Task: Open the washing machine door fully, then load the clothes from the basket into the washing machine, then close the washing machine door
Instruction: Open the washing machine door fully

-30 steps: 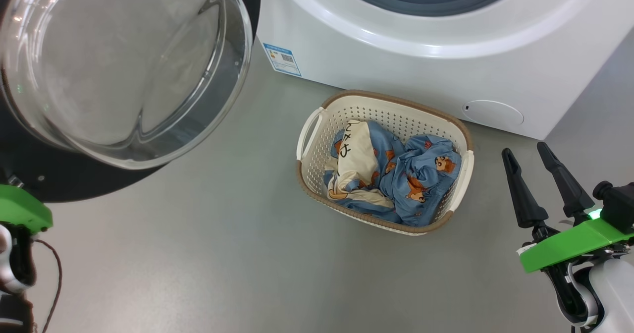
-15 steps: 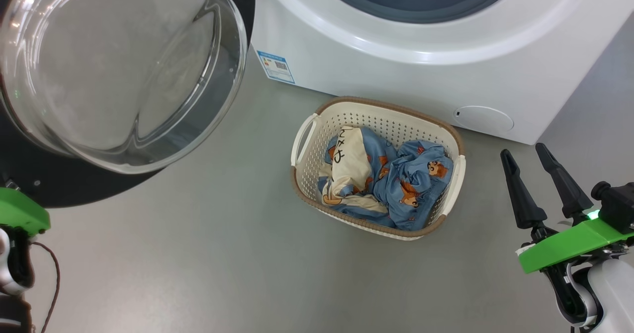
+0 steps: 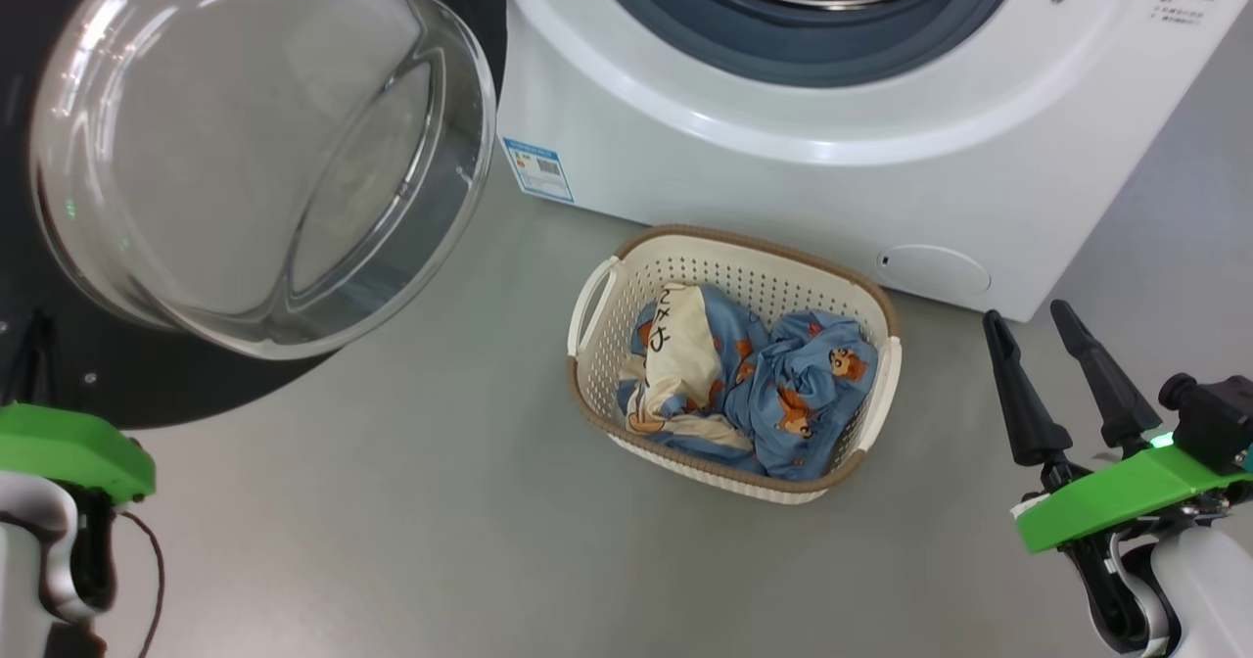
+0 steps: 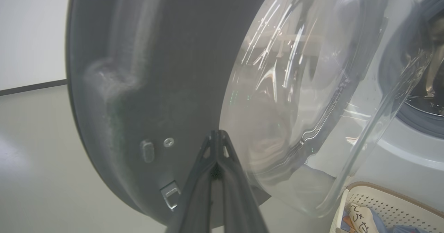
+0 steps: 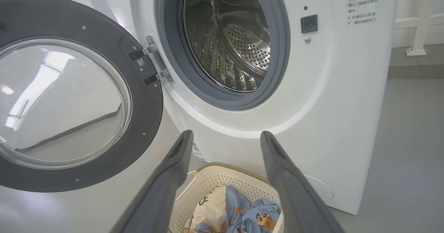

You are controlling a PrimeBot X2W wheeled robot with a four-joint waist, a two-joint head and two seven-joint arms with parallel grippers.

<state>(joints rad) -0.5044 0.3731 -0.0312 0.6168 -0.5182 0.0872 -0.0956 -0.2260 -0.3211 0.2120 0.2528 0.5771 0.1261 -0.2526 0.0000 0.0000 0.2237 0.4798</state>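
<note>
1 machine [image 3: 783, 178], white front-loader, on grey floor [image 3: 392, 521]; steel drum [image 5: 229, 42] exposed inside a grey ring [image 5: 277, 70]. 1 door [image 3: 264, 149], black frame with clear glass bowl, swung wide open to the robot's left on 1 metal hinge [image 5: 154, 65]. 1 basket [image 3: 729, 239], cream with brown rim, on the floor just in front of the machine, below the opening. Clothes [image 3: 773, 384], blue bear print with 1 cream panel, crumpled inside the basket. 1 blue label [image 3: 536, 168] low on the machine's front, 1 round flap [image 3: 935, 268] at the opposite lower corner. Left gripper [image 4: 216, 134]: 2 fingers pressed together, holding nothing, tip close to the door's dark inner frame beside the glass; contact cannot be told. Right gripper [image 3: 1025, 311]: 2 fingers spread, empty, above the floor right of the basket, apart from it.
</note>
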